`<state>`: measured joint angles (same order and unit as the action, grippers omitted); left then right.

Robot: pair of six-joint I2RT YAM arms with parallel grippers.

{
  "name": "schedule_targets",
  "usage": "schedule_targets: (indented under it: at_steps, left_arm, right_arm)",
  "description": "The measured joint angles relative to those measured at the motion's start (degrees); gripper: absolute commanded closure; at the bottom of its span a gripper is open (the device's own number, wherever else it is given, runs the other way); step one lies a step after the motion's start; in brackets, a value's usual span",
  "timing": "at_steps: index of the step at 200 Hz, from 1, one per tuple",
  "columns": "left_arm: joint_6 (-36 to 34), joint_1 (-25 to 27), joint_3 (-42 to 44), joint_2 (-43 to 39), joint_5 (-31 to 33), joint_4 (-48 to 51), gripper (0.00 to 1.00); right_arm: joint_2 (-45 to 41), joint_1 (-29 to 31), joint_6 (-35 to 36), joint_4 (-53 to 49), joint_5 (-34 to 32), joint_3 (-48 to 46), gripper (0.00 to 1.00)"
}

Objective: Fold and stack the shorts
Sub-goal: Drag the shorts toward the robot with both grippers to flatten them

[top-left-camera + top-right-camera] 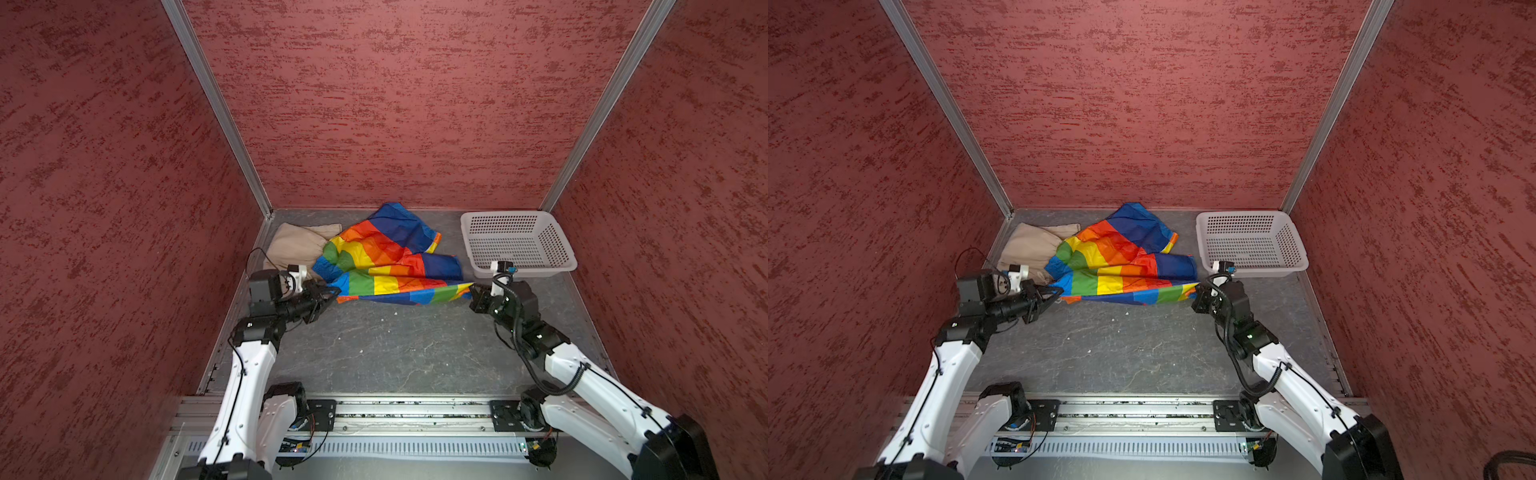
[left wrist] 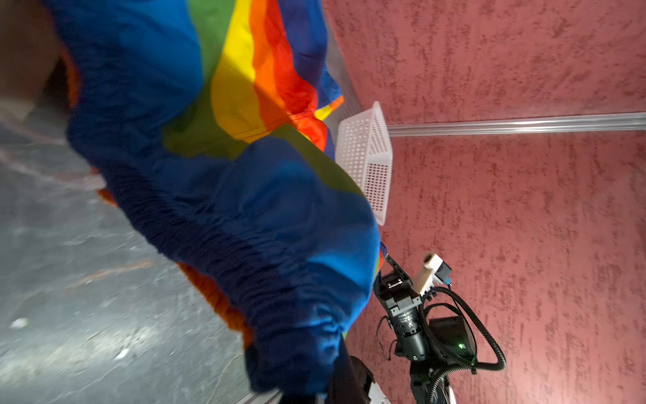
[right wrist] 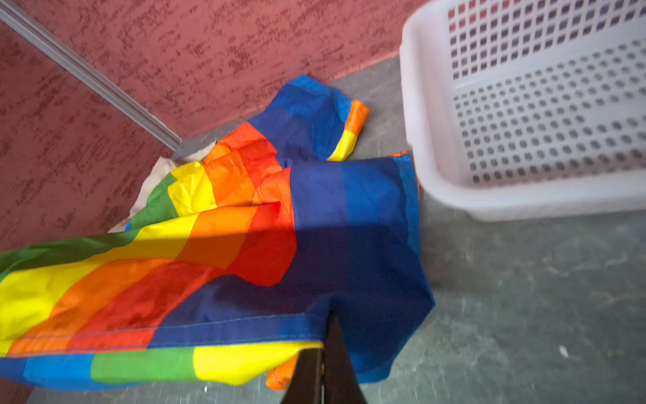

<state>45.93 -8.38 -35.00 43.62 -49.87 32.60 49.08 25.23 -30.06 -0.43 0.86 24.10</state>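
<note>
Beige shorts point(image 1: 299, 245) lie bunched in the far left corner, their right edge under the rainbow shorts point(image 1: 390, 266). Left gripper point(image 1: 334, 292) is pinched shut on the left end of the rainbow pair's near edge, right gripper point(image 1: 472, 287) on its right end, so the long axis runs left to right, taut between both arms. Shiny, creased legs trail toward the far side, just left of the white basket point(image 1: 540, 272).
</note>
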Motion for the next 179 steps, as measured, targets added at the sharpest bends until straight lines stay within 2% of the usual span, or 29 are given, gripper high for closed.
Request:
schedule_targets:
  at_steps: [54,75,86,102,114,123,150,168,179]
  left_arm:
    - [0.3,-0.5,17.8,-17.6,-3.0,14.3,1.0]
    - [0.4,0.8,19.0,-23.1,-2.3,20.0,1.0]
    - [0.7,0.7,19.0,-26.7,-0.8,23.1,0.88]
    - [1.8,0.7,18.9,-31.6,0.9,27.0,0.58]
    - [2.6,0.7,18.1,-34.4,2.2,28.7,0.44]
    - [3.5,0.7,17.1,-35.7,3.6,30.6,0.38]
    - [4.8,0.7,15.0,-34.9,6.6,33.5,0.38]
    - [4.8,0.7,14.2,-31.1,7.5,33.8,0.42]
    - [5.1,0.7,9.7,-28.1,8.7,34.7,0.46]
  right_arm:
    - [-12.9,2.0,-9.5,-16.5,-0.9,-6.1,1.0]
    - [-16.6,2.1,-13.6,-19.6,-0.3,-9.1,0.76]
    - [-17.4,1.6,-15.3,-21.5,-1.2,-10.4,0.62]
    - [-17.5,1.2,-16.6,-24.7,-2.4,-10.8,0.45]
    - [-17.8,1.1,-17.1,-27.3,-3.6,-10.0,0.38]
    - [-18.1,1.1,-17.0,-29.8,-4.6,-8.5,0.37]
    - [-19.2,1.0,-15.4,-35.5,-9.4,0.7,0.34]
    - [-19.5,1.0,-14.0,-36.0,-12.0,6.7,0.34]
    - [-19.3,0.9,-13.6,-35.8,-12.8,8.5,0.33]
